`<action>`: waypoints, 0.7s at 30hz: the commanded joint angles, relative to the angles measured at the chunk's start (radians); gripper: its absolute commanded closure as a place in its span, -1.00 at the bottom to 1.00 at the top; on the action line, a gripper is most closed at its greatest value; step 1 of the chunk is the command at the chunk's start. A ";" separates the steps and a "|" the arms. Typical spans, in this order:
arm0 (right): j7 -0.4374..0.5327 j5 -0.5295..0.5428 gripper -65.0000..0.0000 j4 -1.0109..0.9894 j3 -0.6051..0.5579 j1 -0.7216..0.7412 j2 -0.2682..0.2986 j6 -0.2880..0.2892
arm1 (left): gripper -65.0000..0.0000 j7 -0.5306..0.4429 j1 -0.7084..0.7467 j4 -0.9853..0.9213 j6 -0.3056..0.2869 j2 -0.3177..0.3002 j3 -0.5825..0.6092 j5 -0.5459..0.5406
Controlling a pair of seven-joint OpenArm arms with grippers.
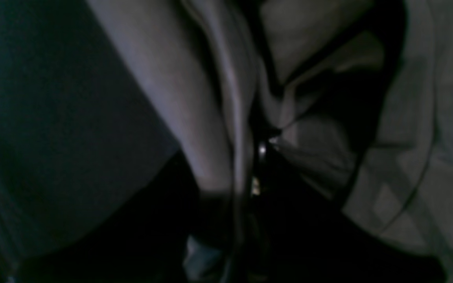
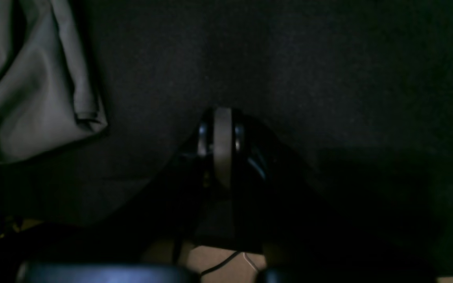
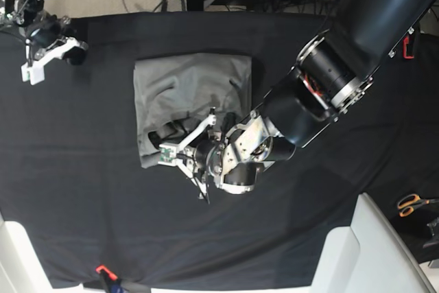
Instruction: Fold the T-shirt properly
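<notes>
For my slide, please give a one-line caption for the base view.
Left claw shut on the near edge of the grey T-shirt, folded on a black cloth; right claw shut away from the shirt.

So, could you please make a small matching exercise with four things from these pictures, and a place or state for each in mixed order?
Things:
1. T-shirt
2. left gripper
3. right gripper
4. scissors

Places or states:
a. at the far right edge
b. shut, away from the shirt, at the upper left of the base view
c. partly folded, on the black cloth
d. shut on the shirt's fabric

Pairs: 1-c, 2-d, 3-b, 4-a
</notes>
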 commanded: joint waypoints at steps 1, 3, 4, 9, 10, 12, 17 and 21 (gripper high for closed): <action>0.016 0.012 1.00 0.016 0.005 0.005 0.012 0.007 | 1.00 -0.038 -0.042 -0.010 0.009 0.019 -0.004 -0.008; 0.016 0.012 1.00 0.013 0.005 0.009 0.012 0.007 | 1.00 -0.061 -0.051 -0.051 0.009 0.034 -0.004 -0.010; 0.014 0.012 1.00 0.013 0.005 0.012 0.012 0.007 | 1.00 -0.067 -0.056 -0.067 0.009 0.042 -0.004 -0.007; 0.014 0.012 1.00 0.013 0.000 0.014 0.012 0.007 | 1.00 -0.061 -0.063 -0.088 0.009 0.046 -0.005 -0.013; 0.014 0.012 1.00 0.013 0.000 0.014 0.012 0.007 | 1.00 -0.060 -0.063 -0.088 0.009 0.043 -0.005 -0.013; 0.014 0.012 1.00 0.013 0.000 0.015 0.012 0.007 | 1.00 -0.060 -0.063 -0.090 0.009 0.040 -0.007 -0.013; 0.014 0.012 1.00 0.010 -0.001 0.028 0.012 0.007 | 1.00 -0.058 -0.063 -0.091 0.009 0.026 -0.005 -0.013; 0.014 0.012 1.00 0.010 -0.001 0.038 0.012 0.007 | 1.00 -0.046 -0.065 -0.091 0.009 0.026 -0.007 -0.007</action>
